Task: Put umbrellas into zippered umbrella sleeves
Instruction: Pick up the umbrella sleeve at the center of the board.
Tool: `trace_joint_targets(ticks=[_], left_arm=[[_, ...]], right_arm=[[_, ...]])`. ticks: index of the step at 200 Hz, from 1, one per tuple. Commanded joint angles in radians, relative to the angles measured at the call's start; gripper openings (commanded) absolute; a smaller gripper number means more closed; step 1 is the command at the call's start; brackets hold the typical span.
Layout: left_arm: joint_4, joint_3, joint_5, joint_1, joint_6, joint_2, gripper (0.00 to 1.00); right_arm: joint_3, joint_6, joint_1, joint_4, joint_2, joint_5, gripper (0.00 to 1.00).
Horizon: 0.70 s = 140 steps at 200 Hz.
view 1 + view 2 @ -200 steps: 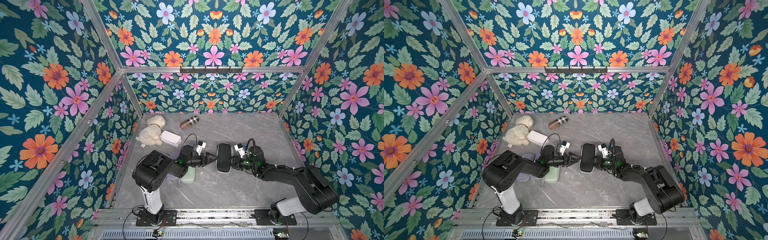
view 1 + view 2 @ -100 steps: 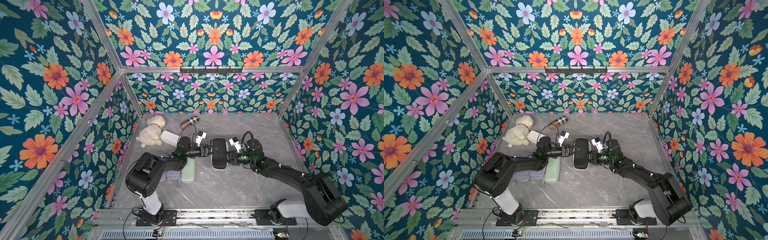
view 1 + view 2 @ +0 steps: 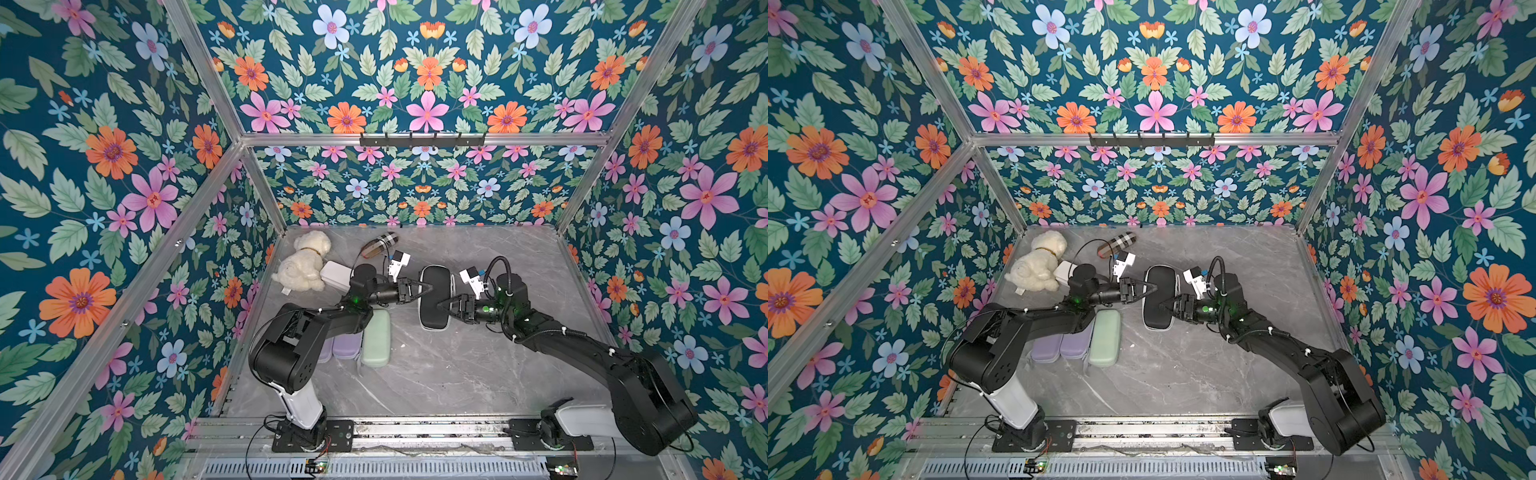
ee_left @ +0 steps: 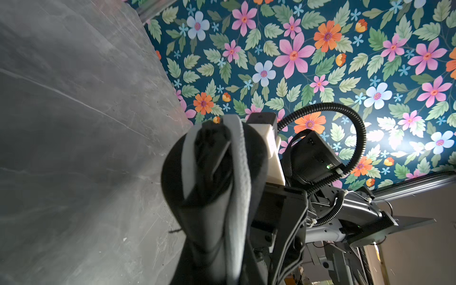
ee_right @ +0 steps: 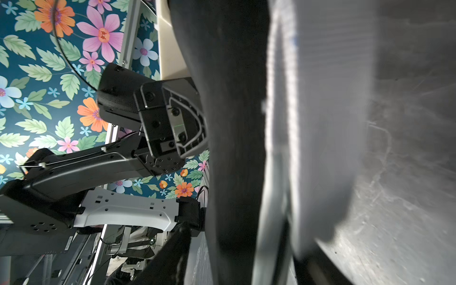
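1. Floral wallpaper (image 3: 124, 166) lines a booth on an aluminium frame (image 3: 291, 139), with a grey marble-look counter (image 3: 457, 374) below. Back left, in both top views: white plush dog (image 3: 305, 266), white box (image 3: 337, 273), tan plaid capsule (image 3: 379, 245).
2. Top views, arms: both reach inward, well above the counter, and meet at the black sleeve (image 3: 432, 319) (image 3: 1156, 322). The left hand (image 3: 428, 286) is rolled on its side, tip touching the sleeve's left rim toward the far end. The right hand (image 3: 439, 305) is also rolled, tip over the sleeve's right half, a little nearer the front. From above each hand reads as a single wedge; I cannot tell whether either is spread or clamped.
3. Top views, sleeves: the black sleeve is held up above mid-counter, long axis front to back, with a pale strip along its right edge. The mint green sleeve (image 3: 376, 338) and two lavender sleeves (image 3: 347, 347) (image 3: 326, 351) lie side by side at front left, closed, partly under the left arm (image 3: 316, 328).
4. Left wrist: black sleeve (image 4: 255, 172) close up, round end on. Its seam gapes, with grey zip tape (image 4: 237, 177) on both edges and contents too dark to name. The hand merges with the black shell, so the grip is unreadable. The right arm (image 4: 311, 158) sits behind.
5. Right wrist: blurred. The black sleeve (image 5: 234, 148) fills the middle, with a grey band beside it and the counter (image 5: 407, 172) past that. The left arm (image 5: 86, 170) shows beyond. The hand's state cannot be told.
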<state>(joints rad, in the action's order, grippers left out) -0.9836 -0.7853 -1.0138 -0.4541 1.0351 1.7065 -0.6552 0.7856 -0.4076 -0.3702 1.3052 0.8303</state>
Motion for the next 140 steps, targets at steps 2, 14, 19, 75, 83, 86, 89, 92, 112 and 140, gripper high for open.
trace_joint_targets(ticks=[2, 14, 19, 75, 83, 86, 89, 92, 112, 140], left_arm=[[0.089, -0.018, -0.02, 0.045, -0.119, -0.042, 0.0], [0.216, -0.046, -0.032, 0.057, -0.219, -0.069, 0.0], [0.27, -0.06, -0.039, 0.057, -0.261, -0.08, 0.0], [0.449, -0.128, -0.086, 0.055, -0.373, -0.123, 0.0], [0.455, -0.13, -0.085, 0.055, -0.373, -0.127, 0.0], [0.457, -0.13, -0.085, 0.054, -0.371, -0.129, 0.0], [0.455, -0.131, -0.085, 0.054, -0.368, -0.131, 0.0], [0.455, -0.131, -0.084, 0.053, -0.367, -0.132, 0.0], [0.45, -0.131, -0.085, 0.047, -0.355, -0.145, 0.0], [0.447, -0.127, -0.081, 0.034, -0.34, -0.153, 0.0]], right_arm=[[0.005, -0.129, 0.055, 0.111, -0.077, -0.049, 0.64], [-0.009, -0.287, 0.068, 0.268, -0.129, -0.183, 0.63], [-0.015, -0.355, 0.067, 0.32, -0.144, -0.246, 0.62], [-0.036, -0.785, -0.073, 0.361, -0.219, -0.717, 0.39], [-0.032, -0.829, -0.118, 0.33, -0.222, -0.762, 0.38], [-0.029, -0.84, -0.13, 0.318, -0.224, -0.779, 0.38], [-0.028, -0.855, -0.143, 0.308, -0.224, -0.786, 0.38], [-0.025, -0.86, -0.154, 0.297, -0.224, -0.802, 0.38], [-0.014, -0.912, -0.227, 0.224, -0.209, -0.856, 0.38], [-0.005, -0.948, -0.276, 0.14, -0.162, -0.897, 0.37]])
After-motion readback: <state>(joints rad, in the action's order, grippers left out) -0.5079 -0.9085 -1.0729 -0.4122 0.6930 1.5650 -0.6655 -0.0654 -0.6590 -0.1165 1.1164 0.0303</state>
